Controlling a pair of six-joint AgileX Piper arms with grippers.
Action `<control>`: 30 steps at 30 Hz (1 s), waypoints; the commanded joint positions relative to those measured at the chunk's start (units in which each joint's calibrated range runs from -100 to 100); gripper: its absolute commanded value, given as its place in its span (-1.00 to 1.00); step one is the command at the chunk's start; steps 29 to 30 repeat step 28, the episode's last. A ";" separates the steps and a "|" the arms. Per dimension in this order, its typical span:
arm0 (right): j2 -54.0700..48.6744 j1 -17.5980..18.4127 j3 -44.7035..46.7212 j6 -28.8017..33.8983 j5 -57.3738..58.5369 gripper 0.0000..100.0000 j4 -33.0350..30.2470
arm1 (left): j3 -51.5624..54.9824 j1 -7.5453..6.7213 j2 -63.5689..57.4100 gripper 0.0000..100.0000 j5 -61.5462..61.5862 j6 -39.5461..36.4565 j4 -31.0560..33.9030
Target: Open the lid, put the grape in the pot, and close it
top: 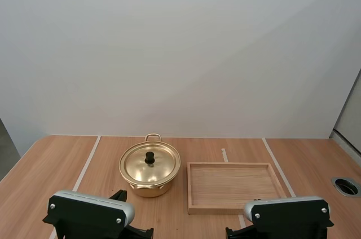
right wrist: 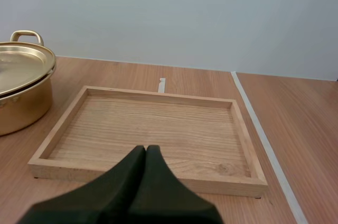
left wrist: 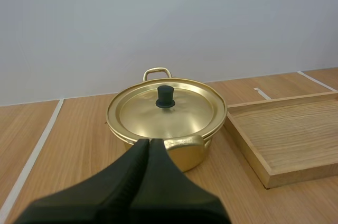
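A gold pot [top: 149, 167] stands on the table left of centre, its lid [top: 150, 163] on, with a black knob [top: 150, 158] in the middle. In the left wrist view the pot [left wrist: 166, 121] is straight ahead and my left gripper [left wrist: 148, 142] is shut, its fingers together as one dark wedge just short of the pot's near handle [left wrist: 185, 147]. My right gripper [right wrist: 146, 149] is shut too, hovering before the near rim of the wooden tray [right wrist: 142, 173]. Nothing lies in the tray.
The wooden tray [top: 190, 188] lies right of the pot. White tape lines [top: 87, 163] run across the table. A round grommet hole [top: 346, 186] sits near the right edge. The two arm bases [top: 90, 213] stand at the table's near edge.
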 commanded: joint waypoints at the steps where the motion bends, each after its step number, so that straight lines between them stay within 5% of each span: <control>1: -0.43 0.04 0.00 0.48 -1.52 -1.00 0.07 | 0.13 -0.12 -0.28 -1.00 0.23 -0.33 -0.43; 30: -0.43 0.04 0.00 0.48 -1.52 -1.00 0.07 | 0.13 -0.12 -0.28 -1.00 0.22 -0.33 -0.43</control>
